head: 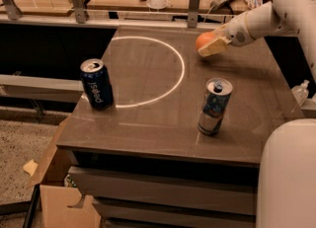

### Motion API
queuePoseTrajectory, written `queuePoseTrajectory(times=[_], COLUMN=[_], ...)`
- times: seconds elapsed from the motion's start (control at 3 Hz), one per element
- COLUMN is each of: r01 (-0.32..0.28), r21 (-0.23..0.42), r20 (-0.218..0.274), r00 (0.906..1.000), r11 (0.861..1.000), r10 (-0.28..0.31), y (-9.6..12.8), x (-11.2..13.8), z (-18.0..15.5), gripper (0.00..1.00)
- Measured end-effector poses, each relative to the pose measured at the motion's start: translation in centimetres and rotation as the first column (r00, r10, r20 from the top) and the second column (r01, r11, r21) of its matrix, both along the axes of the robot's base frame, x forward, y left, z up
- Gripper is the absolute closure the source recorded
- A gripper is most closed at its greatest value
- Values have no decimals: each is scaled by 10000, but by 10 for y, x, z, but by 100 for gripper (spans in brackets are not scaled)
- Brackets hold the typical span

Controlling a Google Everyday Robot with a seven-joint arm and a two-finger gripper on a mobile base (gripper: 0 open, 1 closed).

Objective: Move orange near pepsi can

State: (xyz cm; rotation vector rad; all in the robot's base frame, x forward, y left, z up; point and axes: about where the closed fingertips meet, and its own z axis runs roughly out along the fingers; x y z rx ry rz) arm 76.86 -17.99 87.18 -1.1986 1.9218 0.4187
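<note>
Far left, off the table [148, 128]: cardboard box [59, 205] on the floor, not in play. Pepsi can [97, 85] stands upright near the table's left edge, on the lower-left arc of a bright light ring [183, 69] cast on the top. The ring is only light, no obstacle. Orange [203, 39] sits toward the far side, right of centre, just outside the ring's upper-right arc, pinched in the gripper [208, 45]. One cream finger shows across its lower right; the other is hidden behind the fruit. It looks clear of the surface, with a shadow under it, but contact can't be ruled out. Key relation: pepsi can lies left of the gripper and nearer the camera, well apart, on a diagonal across the ring. Orange is round, so there is no long axis to manage; the can's axis is vertical. Single arm [276, 15], reaching in from the right. Silver can [214, 107] stands upright nearer the camera than the gripper and about in line with it, well apart from the pepsi can. It sits off the straight line to the pepsi can, so probably not in the way unless the forearm swings low and toward the camera. Path across the ring looks free. Risks: coming in too tight and tipping the pepsi can off the left edge, so a drop on its right side looks safer. Orange may roll on release.
</note>
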Motion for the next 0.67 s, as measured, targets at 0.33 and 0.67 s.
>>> queuePoseTrajectory(times=[0.33,0.67], r01=[-1505,-2661], r21=[-314,-602], r20=[732,810], r00=[9856,9593], r11=[9881,9621], r10=[1524,2704], y=[19,42], x=[-35,-72], z=[63,102], gripper=[100,100])
